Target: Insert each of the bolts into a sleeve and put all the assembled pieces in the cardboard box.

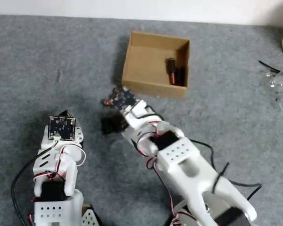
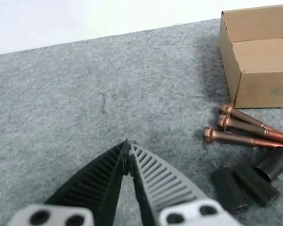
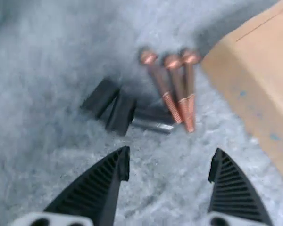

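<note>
Three bolts (image 3: 172, 89) were seen just ahead of the right gripper (image 3: 170, 157), long axes pointed toward it, threads nearest | jaws were found wide | left gripper (image 2: 128, 146) was closed, farther away.

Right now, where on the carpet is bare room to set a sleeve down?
Bare carpet lies left of the cardboard box, beyond the left end effector, and right of it, up to the cables. Crowded: bolts, sleeves and the right end effector at the box's near corner.
</note>
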